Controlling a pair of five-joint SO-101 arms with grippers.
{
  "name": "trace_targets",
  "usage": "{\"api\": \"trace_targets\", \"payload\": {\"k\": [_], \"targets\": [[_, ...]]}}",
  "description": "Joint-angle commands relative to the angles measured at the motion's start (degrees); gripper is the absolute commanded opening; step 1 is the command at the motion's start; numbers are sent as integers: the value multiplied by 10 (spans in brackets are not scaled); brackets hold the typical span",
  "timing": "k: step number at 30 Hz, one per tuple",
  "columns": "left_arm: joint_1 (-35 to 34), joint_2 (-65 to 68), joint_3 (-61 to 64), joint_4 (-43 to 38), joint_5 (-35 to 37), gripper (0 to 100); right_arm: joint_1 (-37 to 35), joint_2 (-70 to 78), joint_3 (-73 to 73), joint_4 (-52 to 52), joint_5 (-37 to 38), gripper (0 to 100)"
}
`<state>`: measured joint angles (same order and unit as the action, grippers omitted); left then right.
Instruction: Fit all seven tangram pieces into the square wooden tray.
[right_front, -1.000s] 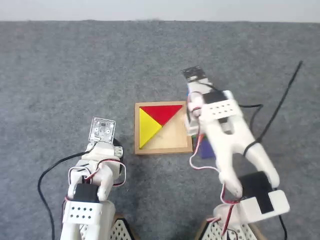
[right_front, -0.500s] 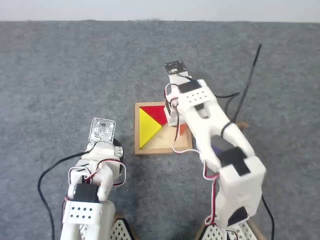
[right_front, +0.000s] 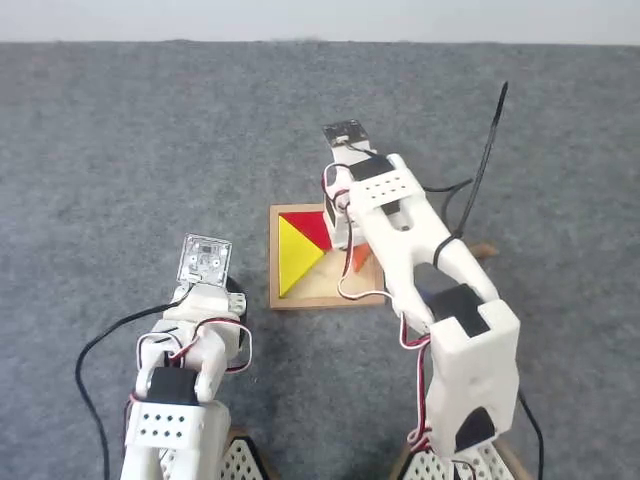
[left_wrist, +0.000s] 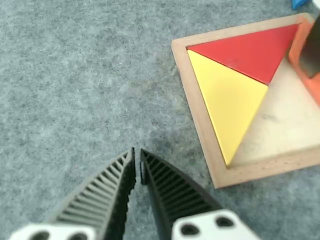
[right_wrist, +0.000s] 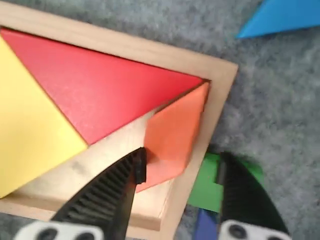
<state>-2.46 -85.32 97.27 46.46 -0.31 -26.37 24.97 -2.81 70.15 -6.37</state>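
Observation:
The square wooden tray (right_front: 325, 302) holds a red triangle (right_front: 308, 225) and a yellow triangle (right_front: 295, 258) side by side. An orange piece (right_wrist: 172, 135) lies in the tray's right part against the red triangle, its outer edge at the rim (right_wrist: 220, 100). My right gripper (right_wrist: 180, 165) is open low over it. One finger is at the piece's inner edge, the other outside the rim. My left gripper (left_wrist: 137, 152) is shut and holds nothing. It sits on the carpet left of the tray (left_wrist: 200, 130).
A green piece (right_wrist: 215, 185) and a dark blue one (right_wrist: 205, 225) lie on the carpet just outside the tray's right rim, and a light blue piece (right_wrist: 285, 15) lies farther off. The right arm (right_front: 420, 260) covers the tray's right side. Grey carpet lies all around.
The right arm has swung left from beside the tray to over its right part, and the orange piece now shows inside the tray. The left arm has not moved.

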Motion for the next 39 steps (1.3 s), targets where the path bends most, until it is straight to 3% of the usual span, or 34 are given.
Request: {"api": "trace_targets", "payload": {"k": [1,16,26,30,39], "targets": [[-3,-7,-5,3,4,15,-3,-6,-37,6,-2,284],[-3,-7,-5,3,4,15,10,-58,-34,9,7,282],[-2,-7,-5,3,4,15,114,-169,15,81,70,282],[-2,-7,-5,3,4,15,157,-199,76,59,49,281],[-2,-7,-5,3,4,15,247,-215,148,35,-88,281]]}}
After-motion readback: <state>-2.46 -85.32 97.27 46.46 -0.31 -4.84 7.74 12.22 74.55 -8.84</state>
